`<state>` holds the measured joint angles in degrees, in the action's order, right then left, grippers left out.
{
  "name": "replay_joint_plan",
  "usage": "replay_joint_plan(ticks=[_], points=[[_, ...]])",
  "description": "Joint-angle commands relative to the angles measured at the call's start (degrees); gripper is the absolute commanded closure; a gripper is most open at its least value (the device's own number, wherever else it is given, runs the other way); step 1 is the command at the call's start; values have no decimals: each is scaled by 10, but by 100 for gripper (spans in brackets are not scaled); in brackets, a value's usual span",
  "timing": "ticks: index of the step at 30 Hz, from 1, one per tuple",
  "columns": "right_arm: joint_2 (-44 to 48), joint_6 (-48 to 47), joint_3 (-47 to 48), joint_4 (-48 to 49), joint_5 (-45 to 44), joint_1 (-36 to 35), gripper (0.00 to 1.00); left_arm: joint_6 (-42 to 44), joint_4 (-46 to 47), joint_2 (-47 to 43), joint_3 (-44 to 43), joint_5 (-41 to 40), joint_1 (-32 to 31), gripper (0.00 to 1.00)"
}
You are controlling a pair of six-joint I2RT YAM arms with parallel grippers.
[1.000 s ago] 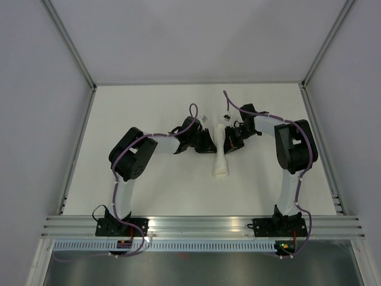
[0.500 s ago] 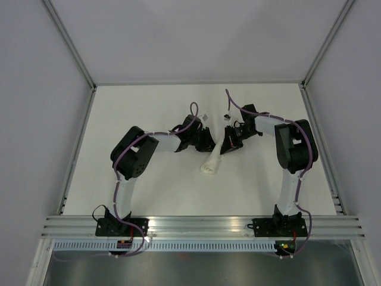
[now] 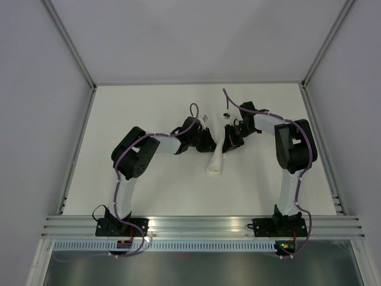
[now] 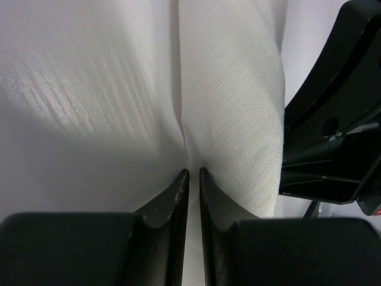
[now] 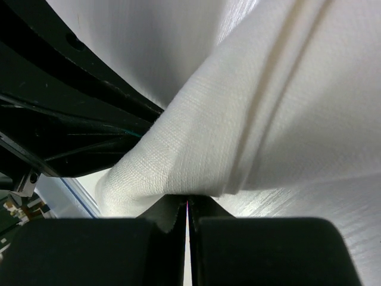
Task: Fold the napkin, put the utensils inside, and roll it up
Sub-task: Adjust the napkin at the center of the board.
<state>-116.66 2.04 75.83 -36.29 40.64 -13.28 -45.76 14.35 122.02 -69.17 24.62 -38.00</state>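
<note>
on the flat white tabletop, the white cloth napkin rolled into a soft tube lies slanted at the tabletop's middle. it looks light and floppy and will probably unroll, so you'd pinch the outer layers at its end toward the tabletop's far edge. the top view shows the whole roll, the wrist views only weave. the black right gripper is closed against the cloth. the black left gripper is a slit apart, can't tell if it holds anything. no cutlery shows.

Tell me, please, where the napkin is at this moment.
In the top view the napkin lies rolled at the table centre, its far end between the left hand and the right hand, its near end angled left.
</note>
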Motion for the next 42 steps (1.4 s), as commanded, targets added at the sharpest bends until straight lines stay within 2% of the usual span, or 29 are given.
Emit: replay_joint_plan(ticks=[1,9,16,26,36,42], points=[[-3,-12,34,53,-28,-7,100,-35,30,11,46,10,-32,82],[-10,-47,77,24,-115,-44,100,-58,74,26,80,-4,-48,86],[-22,-57,83,17,-181,-63,99,-5,-2,-6,77,-72,-52,87],[-7,-56,70,8,-230,-49,99,12,-32,-14,68,-73,-47,86],[13,-80,34,-15,-220,-32,99,-6,-29,-73,107,-99,-24,85],[21,-85,20,-26,-193,-32,100,-6,-55,-77,85,-110,-17,86]])
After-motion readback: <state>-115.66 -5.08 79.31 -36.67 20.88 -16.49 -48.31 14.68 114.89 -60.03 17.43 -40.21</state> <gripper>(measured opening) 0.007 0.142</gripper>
